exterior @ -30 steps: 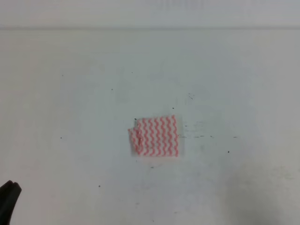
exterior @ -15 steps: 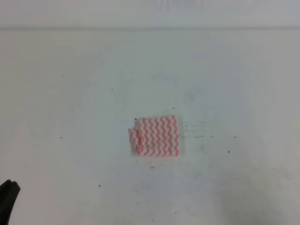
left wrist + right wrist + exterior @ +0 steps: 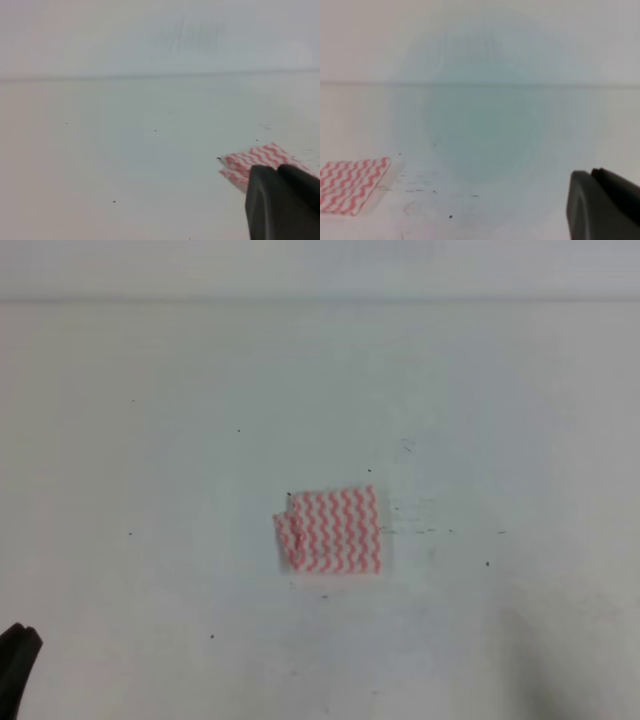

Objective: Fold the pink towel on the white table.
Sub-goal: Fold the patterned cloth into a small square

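Nothing about the pink towel (image 3: 330,531) has shifted between the earlier frames and this one; the left gripper (image 3: 15,670) too has stayed in the bottom-left corner of the exterior high view, still a dark sliver at the frame edge. The towel lies near the middle of the white counter (image 3: 180,440), already reduced to a small, roughly square packet, with one lumpy tuck of cloth bunched at its left edge. Both arms are well apart from it.

In the left wrist view the left gripper's jaws look pressed together, two dark fingers side by side with no gap showing and nothing between them, and the towel's corner peeks out beyond them. The right gripper (image 3: 605,205) shows only as a dark block at the lower right of its own view; I cannot tell whether its jaws are spread or closed. It is absent from the exterior high view.

By my judgement the folding is essentially finished and the step in hand is clearing away. Doing that well means drawing the arms back without brushing the packet. If tidiness matters, the bunched left edge may merit a light flattening press before retreat.
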`<state>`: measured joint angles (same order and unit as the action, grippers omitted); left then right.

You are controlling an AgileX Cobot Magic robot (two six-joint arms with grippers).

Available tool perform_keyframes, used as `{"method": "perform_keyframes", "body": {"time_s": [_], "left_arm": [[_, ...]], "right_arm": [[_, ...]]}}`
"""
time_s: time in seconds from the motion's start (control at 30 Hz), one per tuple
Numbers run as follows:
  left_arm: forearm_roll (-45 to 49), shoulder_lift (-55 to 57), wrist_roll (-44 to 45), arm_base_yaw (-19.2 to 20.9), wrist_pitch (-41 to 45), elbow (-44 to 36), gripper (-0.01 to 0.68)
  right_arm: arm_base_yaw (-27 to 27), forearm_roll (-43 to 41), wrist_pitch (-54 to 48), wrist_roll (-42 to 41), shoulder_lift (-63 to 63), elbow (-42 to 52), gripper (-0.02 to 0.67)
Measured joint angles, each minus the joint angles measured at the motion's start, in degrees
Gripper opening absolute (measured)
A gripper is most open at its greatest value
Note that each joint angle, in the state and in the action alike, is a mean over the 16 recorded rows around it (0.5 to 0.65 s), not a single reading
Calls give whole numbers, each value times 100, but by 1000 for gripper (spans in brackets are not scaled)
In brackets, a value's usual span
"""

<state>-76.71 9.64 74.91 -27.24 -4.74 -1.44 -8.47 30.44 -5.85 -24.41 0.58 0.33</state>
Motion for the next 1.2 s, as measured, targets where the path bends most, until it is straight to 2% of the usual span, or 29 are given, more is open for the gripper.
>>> {"method": "perform_keyframes", "body": {"time_s": [0.3,0.83,1.2], "left_arm": [[-4,-20,2,-2,-23,6,-4],[-18,-26,8,-2,-22,32,-5],[-11,2,5,1,-24,19,-5]], "right_arm": [[287,-153,-655,68,47,0,-18],[282,-1520,-1003,1337,75,39,-18],[282,-1593,-995,1372,75,47,-18]]}}
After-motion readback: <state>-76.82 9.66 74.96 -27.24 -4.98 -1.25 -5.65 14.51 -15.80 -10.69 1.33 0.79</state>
